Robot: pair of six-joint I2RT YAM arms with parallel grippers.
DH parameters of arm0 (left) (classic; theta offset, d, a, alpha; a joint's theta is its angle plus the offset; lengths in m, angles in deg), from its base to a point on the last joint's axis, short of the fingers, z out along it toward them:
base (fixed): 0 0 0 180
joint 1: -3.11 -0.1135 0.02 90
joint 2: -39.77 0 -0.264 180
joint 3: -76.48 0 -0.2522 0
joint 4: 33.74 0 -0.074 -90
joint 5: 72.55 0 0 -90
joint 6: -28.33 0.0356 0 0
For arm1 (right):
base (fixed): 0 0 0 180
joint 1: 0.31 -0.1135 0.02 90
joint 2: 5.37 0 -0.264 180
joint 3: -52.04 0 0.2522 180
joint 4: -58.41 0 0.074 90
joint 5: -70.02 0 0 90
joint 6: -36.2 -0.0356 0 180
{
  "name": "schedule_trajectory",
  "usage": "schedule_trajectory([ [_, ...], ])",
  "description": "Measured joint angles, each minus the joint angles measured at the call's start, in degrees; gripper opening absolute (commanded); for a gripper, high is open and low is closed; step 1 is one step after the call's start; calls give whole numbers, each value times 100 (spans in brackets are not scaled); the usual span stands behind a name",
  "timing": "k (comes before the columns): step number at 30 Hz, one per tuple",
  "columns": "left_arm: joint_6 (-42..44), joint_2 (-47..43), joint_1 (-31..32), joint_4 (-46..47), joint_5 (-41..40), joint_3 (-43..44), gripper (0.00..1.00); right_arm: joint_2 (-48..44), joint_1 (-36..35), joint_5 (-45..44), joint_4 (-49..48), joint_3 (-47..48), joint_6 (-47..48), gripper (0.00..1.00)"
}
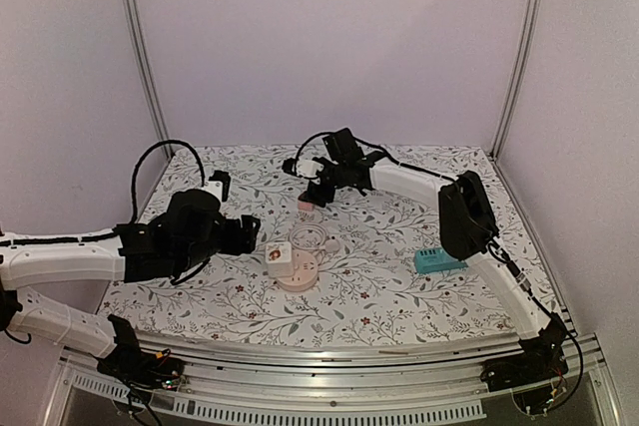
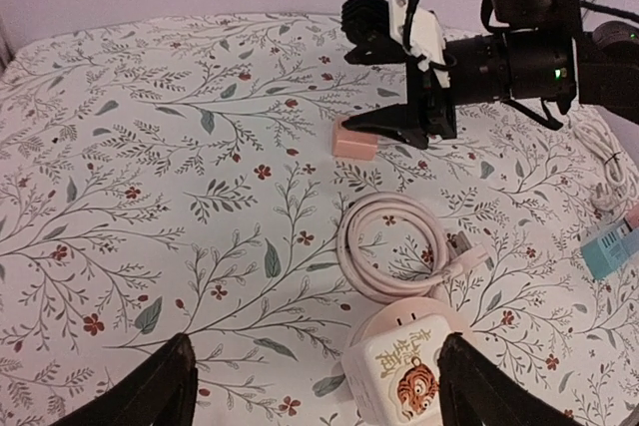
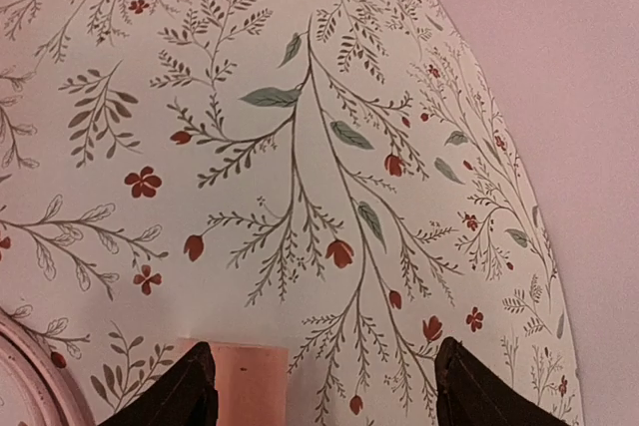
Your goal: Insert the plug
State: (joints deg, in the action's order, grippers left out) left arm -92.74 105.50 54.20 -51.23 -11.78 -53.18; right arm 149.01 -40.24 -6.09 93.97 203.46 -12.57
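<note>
Right gripper [image 3: 321, 351] is nearer: plug [image 3: 235, 381] sits just under it, off-centre toward one finger. It's open, empty. Left gripper [image 2: 315, 346] is open and empty too, by the socket [image 2: 404, 374].

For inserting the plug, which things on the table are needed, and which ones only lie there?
For the job:
- pink block, probably the plug
- round pink socket under the cube with the tiger picture
- coiled cable, perhaps

Just lying about:
- blue box
</note>
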Motion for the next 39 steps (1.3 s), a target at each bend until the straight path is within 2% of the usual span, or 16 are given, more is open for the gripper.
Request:
schedule_trajectory([
  [4, -4, -31, 0, 0, -2, 0, 83, -2, 79, 179, -570, 66, -299, 73],
  [9, -4, -70, 0, 2, -13, -4, 82, 0, 223, 334, -793, 57, -623, 62],
  [14, -7, -70, 0, 2, -11, -33, 82, 11, 271, 33, -966, 72, -778, 57],
  [19, -9, -70, 0, 4, 15, -44, 82, 146, 271, -225, -1051, 223, -752, 61],
  [22, -31, -70, 0, 2, 57, -44, 82, 284, 271, -330, -1003, 393, -693, 71],
  [32, -90, -92, -2, 9, 243, -46, 82, 361, 247, -144, 435, 682, -140, 83],
  [39, -140, -92, -2, 11, 337, -46, 82, 492, 118, -413, 881, 940, 365, 82],
])
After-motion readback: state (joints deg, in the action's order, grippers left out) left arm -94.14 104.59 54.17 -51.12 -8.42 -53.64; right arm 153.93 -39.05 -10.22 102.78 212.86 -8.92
